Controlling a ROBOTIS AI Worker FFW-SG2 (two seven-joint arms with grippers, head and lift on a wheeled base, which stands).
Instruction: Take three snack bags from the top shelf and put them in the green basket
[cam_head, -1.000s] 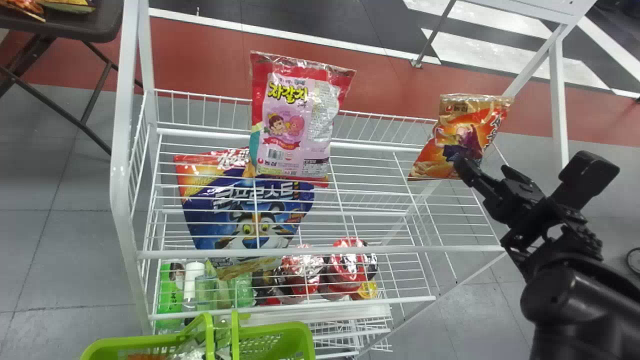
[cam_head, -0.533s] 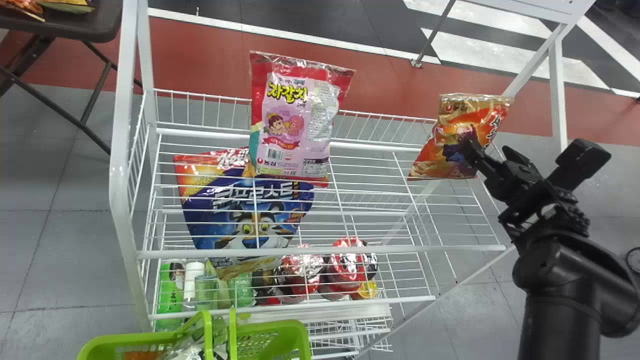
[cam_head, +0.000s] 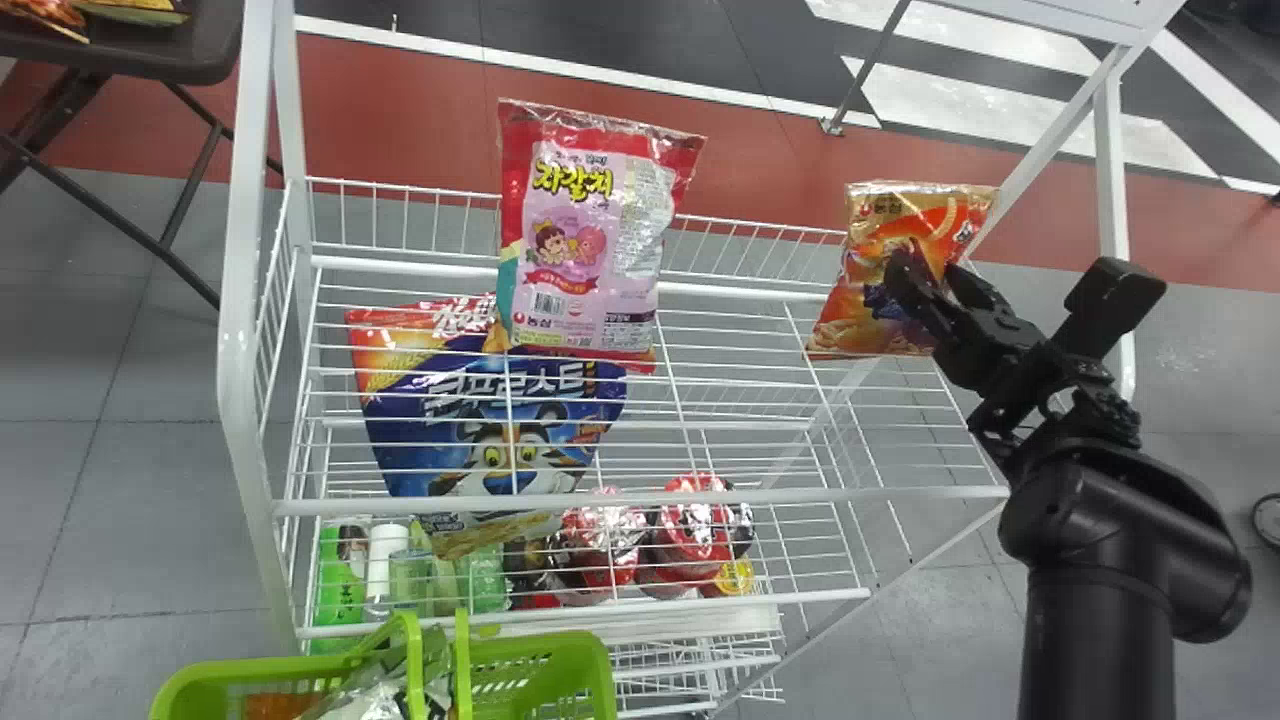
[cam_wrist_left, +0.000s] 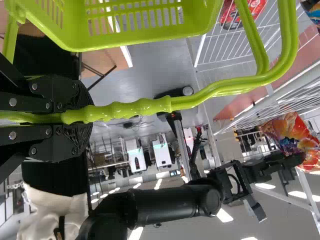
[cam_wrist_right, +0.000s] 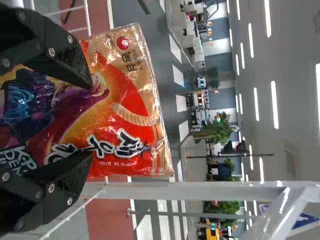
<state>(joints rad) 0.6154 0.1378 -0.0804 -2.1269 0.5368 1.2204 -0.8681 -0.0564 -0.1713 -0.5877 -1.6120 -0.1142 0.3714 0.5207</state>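
Observation:
The orange snack bag (cam_head: 870, 290) stands at the top shelf's (cam_head: 745, 492) right end, with my right gripper (cam_head: 925, 275) against its face. In the right wrist view, the fingers of my right gripper (cam_wrist_right: 92, 119) are spread wide over the orange bag (cam_wrist_right: 127, 107). A pink snack bag (cam_head: 590, 240) and a blue cereal bag (cam_head: 500, 430) are at the shelf's left part, the pink one overlapping the blue. At the bottom left is the green basket (cam_head: 540, 650), holding a silvery packet (cam_head: 375, 690). My left gripper (cam_wrist_left: 82, 116) is closed on its handle (cam_wrist_left: 145, 107).
A white shelf post (cam_head: 240, 300) rises at the left and another post (cam_head: 1115, 210) at the right. Red packages (cam_head: 690, 530) and bottles (cam_head: 385, 560) sit on the lower level. A dark table (cam_head: 150, 45) stands at the far left.
My right gripper has shifted left and a little inward against the orange bag, and that bag has slid left and tilted slightly. The basket has drifted slightly left.

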